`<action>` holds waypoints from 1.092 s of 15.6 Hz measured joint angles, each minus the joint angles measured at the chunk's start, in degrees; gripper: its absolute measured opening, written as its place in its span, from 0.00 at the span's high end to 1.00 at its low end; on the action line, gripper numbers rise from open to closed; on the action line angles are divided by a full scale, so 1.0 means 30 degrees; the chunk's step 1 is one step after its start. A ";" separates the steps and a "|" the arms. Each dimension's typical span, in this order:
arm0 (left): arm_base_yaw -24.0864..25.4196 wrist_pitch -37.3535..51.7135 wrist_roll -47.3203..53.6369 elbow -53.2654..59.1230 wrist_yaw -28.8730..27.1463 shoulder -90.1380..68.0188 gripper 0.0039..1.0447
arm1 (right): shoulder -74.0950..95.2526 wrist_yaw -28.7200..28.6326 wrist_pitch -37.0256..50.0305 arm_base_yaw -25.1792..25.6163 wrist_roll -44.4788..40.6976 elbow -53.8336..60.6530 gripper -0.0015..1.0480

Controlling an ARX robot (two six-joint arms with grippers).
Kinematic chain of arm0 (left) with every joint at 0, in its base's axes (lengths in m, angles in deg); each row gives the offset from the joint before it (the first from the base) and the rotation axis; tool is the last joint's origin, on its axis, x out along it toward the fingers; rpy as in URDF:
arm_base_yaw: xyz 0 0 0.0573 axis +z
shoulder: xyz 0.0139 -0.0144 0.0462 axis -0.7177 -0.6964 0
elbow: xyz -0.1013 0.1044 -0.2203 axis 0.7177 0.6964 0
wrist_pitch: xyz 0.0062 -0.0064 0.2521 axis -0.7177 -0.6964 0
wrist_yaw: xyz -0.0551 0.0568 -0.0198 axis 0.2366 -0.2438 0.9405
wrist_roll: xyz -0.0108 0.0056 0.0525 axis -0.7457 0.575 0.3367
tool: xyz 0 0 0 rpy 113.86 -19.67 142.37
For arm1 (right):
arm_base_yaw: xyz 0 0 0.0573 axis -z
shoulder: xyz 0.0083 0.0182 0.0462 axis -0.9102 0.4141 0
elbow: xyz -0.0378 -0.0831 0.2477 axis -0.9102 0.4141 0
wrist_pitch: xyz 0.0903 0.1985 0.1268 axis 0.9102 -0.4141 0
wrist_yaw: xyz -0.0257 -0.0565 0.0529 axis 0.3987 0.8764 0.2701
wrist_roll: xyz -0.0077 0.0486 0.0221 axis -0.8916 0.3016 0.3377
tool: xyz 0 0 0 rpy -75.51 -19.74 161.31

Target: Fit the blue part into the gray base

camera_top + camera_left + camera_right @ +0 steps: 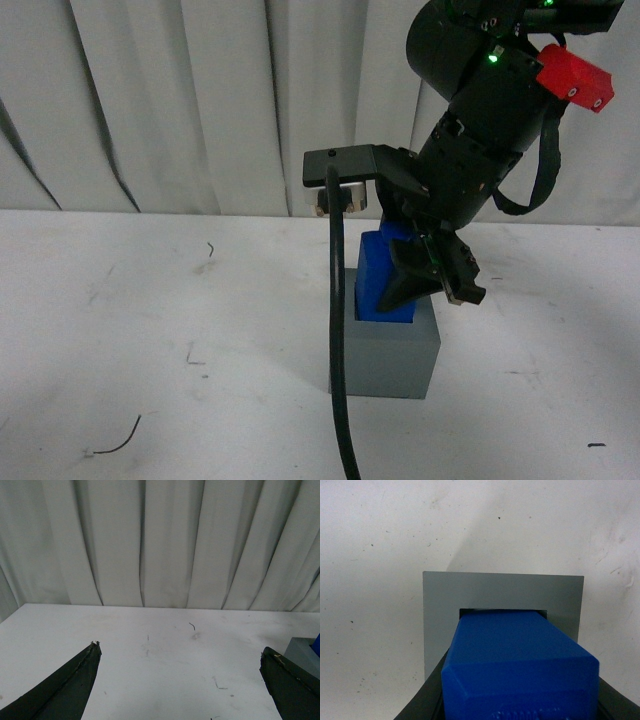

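Front view: the right arm (480,110) comes down from the upper right, its wrist angled down and to the left over the base (385,355). The right fingers (402,288) are clamped on the blue part (378,270). The part's long axis is close to upright. Its lower end sits in the base's recess and its upper body stands above the rim. The base stands on the desk (150,330), a little right of the middle and nearer the front edge than the rear. A black cable (340,370) hangs down in front of the base's left side. The left arm is out of view.

Left wrist view: the left fingers (65,690) are spread wide apart with nothing between them, well above bare desk (150,630). A corner of the base (302,652) shows at the frame's edge, with a sliver of the blue part (317,645) above it.

Right wrist view: looking down the blue part (520,665) along its length, its far end is entered in the recess of the base (500,590). The right fingers (427,700) press on its two opposite sides. A narrow dark gap shows between the part and the recess's far wall.
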 joint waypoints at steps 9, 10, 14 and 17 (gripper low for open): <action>0.0000 -0.0007 0.0000 0.0000 0.0000 0.0000 0.06 | 0.0022 0.0350 -0.0240 0.0197 0.0299 0.0138 0.04; 0.0000 0.0000 0.0000 0.0000 0.0000 0.0000 0.06 | 0.0015 0.0291 -0.0153 0.0284 0.0299 0.0138 0.07; 0.0000 -0.0007 0.0000 0.0000 0.0000 0.0000 0.06 | -0.0182 -0.0226 0.0051 0.0335 0.0452 0.0233 0.06; 0.0000 0.0000 0.0000 0.0000 0.0000 0.0000 0.06 | -0.1158 -0.0299 -0.0007 0.0408 0.0583 0.0459 0.06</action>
